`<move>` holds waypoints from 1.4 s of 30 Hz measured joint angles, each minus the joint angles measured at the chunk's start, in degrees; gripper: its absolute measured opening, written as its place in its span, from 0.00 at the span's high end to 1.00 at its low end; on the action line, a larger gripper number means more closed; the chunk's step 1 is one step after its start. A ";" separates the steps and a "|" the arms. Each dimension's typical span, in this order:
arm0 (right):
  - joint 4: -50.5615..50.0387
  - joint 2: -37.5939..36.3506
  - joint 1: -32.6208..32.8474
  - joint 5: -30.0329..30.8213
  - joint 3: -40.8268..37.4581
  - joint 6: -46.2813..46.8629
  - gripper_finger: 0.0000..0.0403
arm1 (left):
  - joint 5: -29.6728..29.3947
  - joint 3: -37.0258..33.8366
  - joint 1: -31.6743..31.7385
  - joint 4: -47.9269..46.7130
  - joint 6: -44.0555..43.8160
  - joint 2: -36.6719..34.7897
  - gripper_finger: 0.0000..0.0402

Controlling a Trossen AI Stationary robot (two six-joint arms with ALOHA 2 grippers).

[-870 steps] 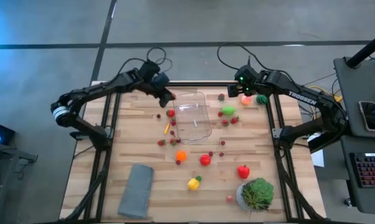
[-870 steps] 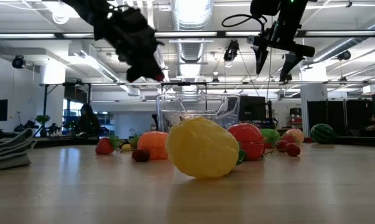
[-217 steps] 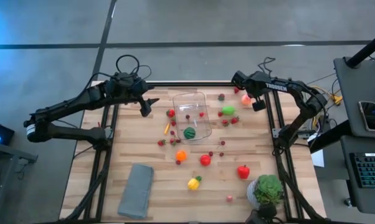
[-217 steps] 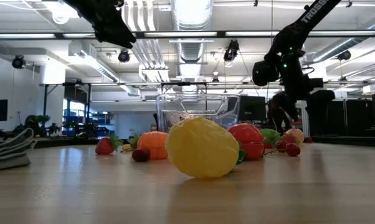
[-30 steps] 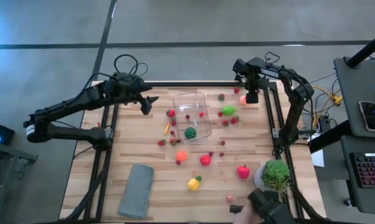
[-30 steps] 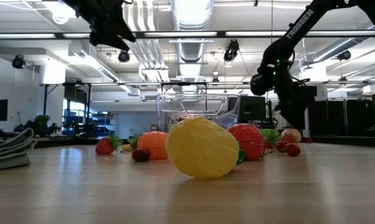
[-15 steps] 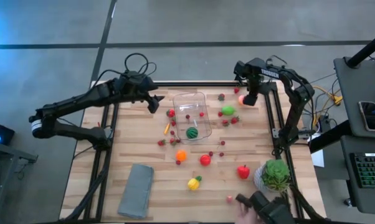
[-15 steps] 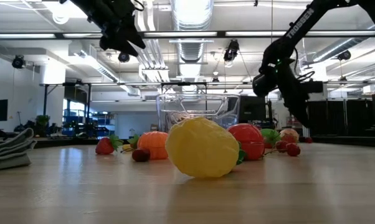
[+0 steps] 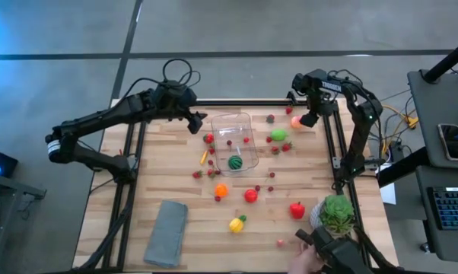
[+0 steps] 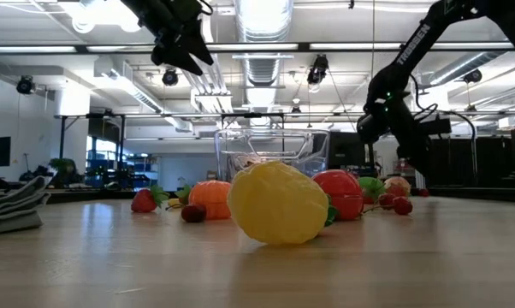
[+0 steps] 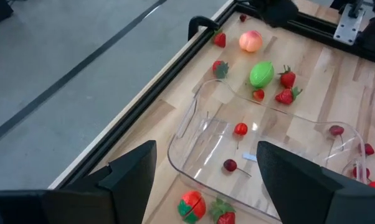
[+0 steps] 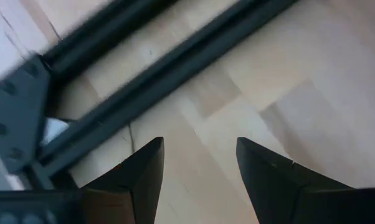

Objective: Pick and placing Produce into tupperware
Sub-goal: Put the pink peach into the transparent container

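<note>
**Produce Transfer: Early Stage, Most Items Still on the Table**

The work surface is a light wooden table (image 9: 176,183) framed by dark rails, standing on a grey concrete floor; the low view looks across it into a large hall with ceiling ducts and strip lights.

The landmark is the tupperware (image 9: 234,141), a clear rectangular container standing toward the far edge of the table, near its middle.

**Progress.** Inside the tupperware lie a small green watermelon (image 9: 233,162) and a few tiny red berries (image 11: 240,129). Everything else is still outside it:
- a pink peach (image 9: 296,121) and a green fruit (image 9: 278,135) to the right of the tupperware;
- strawberries (image 9: 209,139) just beside its left wall;
- an orange (image 9: 221,190), a tomato (image 9: 250,195), a red pepper (image 9: 297,210) and a yellow pepper (image 9: 236,224) on its near side.

By this count the task is in its early part.

**Grippers.** The left gripper (image 9: 195,122) hovers just left of the tupperware's far corner, jaws apart and carrying nothing. The right gripper (image 9: 308,120) sits beside the peach, well to the right of the tupperware; its fingers are spread and empty in the wrist view.

**Other objects.** A grey folded cloth (image 9: 166,233) lies well to the near left of the tupperware. A potted plant (image 9: 337,214) stands to the near right, with a person's hand (image 9: 313,255) beside it.
</note>
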 joint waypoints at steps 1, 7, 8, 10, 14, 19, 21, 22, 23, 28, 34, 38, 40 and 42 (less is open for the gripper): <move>1.08 0.74 0.00 -0.14 0.00 0.00 0.52 | 0.01 0.45 -0.02 -0.52 0.01 0.44 0.35; 2.41 2.52 -0.21 -0.18 0.02 1.39 0.52 | 0.00 1.28 -0.02 -0.52 0.26 2.04 0.35; 2.28 2.57 -0.27 -0.12 0.02 1.15 0.52 | 0.02 1.28 0.00 -0.60 0.26 2.21 0.35; 1.85 2.32 -0.34 -0.17 0.02 -0.44 0.52 | 0.00 1.28 -0.01 -0.52 0.52 2.49 0.35; 0.03 -0.03 0.00 -0.61 0.00 -5.31 0.52 | 0.00 1.28 -0.01 -0.55 0.60 2.90 0.35; -0.03 -5.67 2.61 2.22 0.00 -11.26 0.52 | 0.00 1.31 0.11 -0.31 2.97 3.15 0.35; 2.37 -8.58 4.41 6.75 0.00 -15.14 0.52 | 0.09 1.31 0.29 0.21 3.26 3.36 0.35; 3.76 -10.18 5.26 8.71 0.00 -17.87 0.52 | 0.18 1.31 0.39 0.26 3.26 3.48 0.35; 4.63 -11.69 6.22 10.29 0.04 -21.22 0.52 | 0.39 1.31 0.63 0.17 3.28 3.65 0.35; 4.75 -19.97 10.65 19.10 0.04 -36.36 0.52 | 3.35 1.31 1.85 1.03 3.22 4.13 0.35; 10.56 -27.52 14.81 26.64 0.04 -70.72 0.52 | 3.63 1.31 1.88 1.19 4.15 3.75 0.35; 18.08 -31.14 18.60 18.77 0.02 -90.77 0.52 | 3.58 1.31 1.88 1.36 6.52 3.30 0.35; 21.78 -32.40 20.35 11.06 0.00 -98.35 0.52 | 3.57 1.31 1.88 1.30 6.56 3.25 0.35; 25.46 -33.30 20.97 1.60 0.11 -103.20 0.52 | 3.56 1.31 1.88 1.30 6.65 3.08 0.35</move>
